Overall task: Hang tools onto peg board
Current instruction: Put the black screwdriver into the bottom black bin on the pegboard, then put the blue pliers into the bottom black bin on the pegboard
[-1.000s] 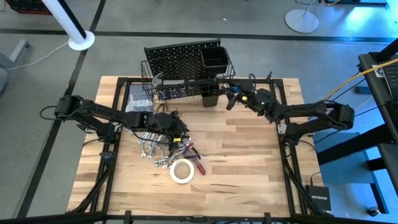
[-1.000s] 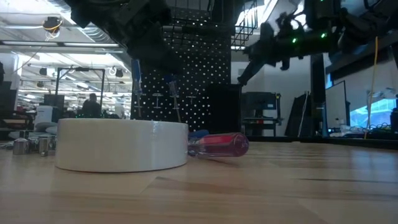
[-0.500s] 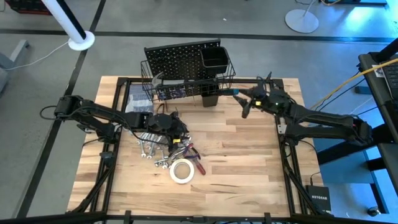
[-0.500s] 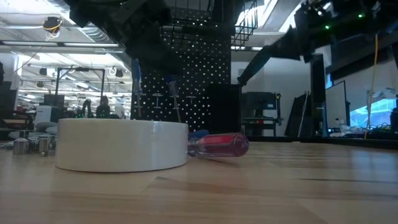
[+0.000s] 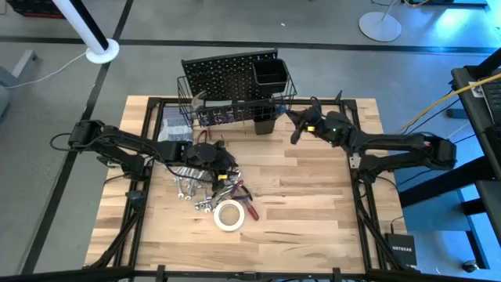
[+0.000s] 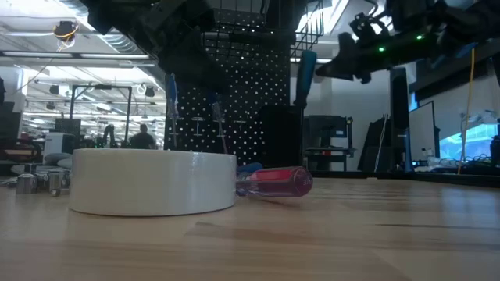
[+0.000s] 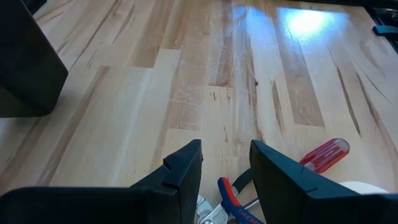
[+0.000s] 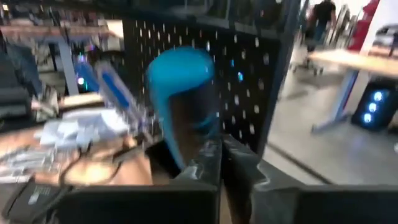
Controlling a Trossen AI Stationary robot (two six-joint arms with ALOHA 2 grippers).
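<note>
Getting that blue-handled screwdriver (image 8: 183,99) seated is the step in hand, I reckon: the right gripper (image 8: 221,163) has its fingers shut on nothing, just short of the handle, up in the air just beside the wire basket (image 5: 270,106) on the peg board (image 5: 223,74). Once it's gripped, I'd keep the shaft pointing down and ease in slowly so the tip doesn't catch the wire. Meanwhile the left gripper (image 7: 225,168) hovers with fingers spread over the tool pile (image 5: 205,188) near the tape roll (image 5: 228,215), holding nothing.
</note>
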